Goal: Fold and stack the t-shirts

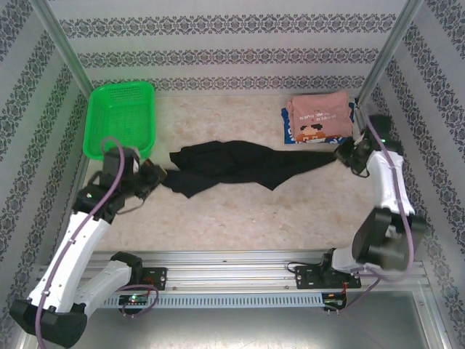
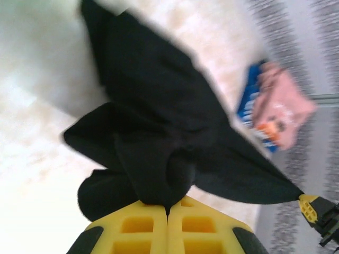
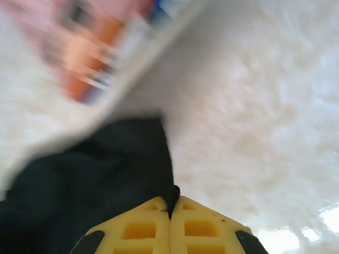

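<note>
the black t-shirt (image 1: pixel 240 166) lies rumpled, drawn into a band across the middle of the tabletop (image 1: pixel 240 211), long axis left edge to right edge. the pink t-shirt (image 1: pixel 316 109) sits folded on the blue t-shirt (image 1: pixel 289 132) at the far right corner. the left gripper (image 1: pixel 156 174) pinches the band's left end, the right gripper (image 1: pixel 341 154) its right end.

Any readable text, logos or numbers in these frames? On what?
Pink shirt: lettering, upside down and too small to read in full from above, and blurred in the wrist views.
Blue shirt: bits of white print, no legible words.
Black shirt: no print visible.
No other readable text anywhere.
</note>
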Robot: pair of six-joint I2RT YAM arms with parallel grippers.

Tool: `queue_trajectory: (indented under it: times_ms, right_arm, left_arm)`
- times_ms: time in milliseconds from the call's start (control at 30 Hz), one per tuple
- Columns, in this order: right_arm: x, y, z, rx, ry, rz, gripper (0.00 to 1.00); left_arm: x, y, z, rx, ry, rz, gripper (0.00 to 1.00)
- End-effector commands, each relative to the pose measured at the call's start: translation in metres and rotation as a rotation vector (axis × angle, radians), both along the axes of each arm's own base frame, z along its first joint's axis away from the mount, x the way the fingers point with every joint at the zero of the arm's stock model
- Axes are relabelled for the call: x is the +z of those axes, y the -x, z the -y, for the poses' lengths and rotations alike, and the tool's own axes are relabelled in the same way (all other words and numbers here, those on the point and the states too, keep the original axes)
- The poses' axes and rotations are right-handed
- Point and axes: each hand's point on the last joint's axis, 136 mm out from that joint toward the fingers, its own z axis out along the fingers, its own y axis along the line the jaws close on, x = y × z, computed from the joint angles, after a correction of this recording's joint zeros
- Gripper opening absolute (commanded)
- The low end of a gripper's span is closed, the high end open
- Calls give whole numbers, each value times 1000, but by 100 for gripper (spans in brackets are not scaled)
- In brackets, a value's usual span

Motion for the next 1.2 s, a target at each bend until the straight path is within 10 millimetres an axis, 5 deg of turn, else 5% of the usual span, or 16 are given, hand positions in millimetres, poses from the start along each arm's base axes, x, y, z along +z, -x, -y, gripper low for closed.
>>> queue_trajectory:
  times_ms: [0, 133, 400, 500, 633, 867, 1000, 1167]
  right_arm:
    - [97, -4, -12, -7, -87, 258, 0]
    - [187, 2, -15, -6, -136, 466, 0]
    - [310, 29, -26, 56, -165, 744, 0]
    - [325, 26, -29, 86, -184, 768, 0]
    - [318, 10, -22, 85, -186, 754, 0]
    - [319, -47, -17, 147, -231, 775, 0]
    - [340, -79, -18, 197, -253, 832, 0]
    - [381, -99, -8, 225, -258, 938, 0]
  left_arm:
    - [90, -21, -8, -21, -42, 231, 0]
    - [176, -37, -21, -4, -82, 408, 0]
    - [280, -56, -28, -1, -77, 626, 0]
    - [305, -69, -24, -22, -75, 678, 0]
    - [313, -98, -24, -32, -73, 696, 0]
    - [336, -166, -5, -131, 64, 792, 0]
    - [363, -196, -1, -166, 183, 911, 0]
    - [386, -215, -23, -108, 301, 1026, 0]
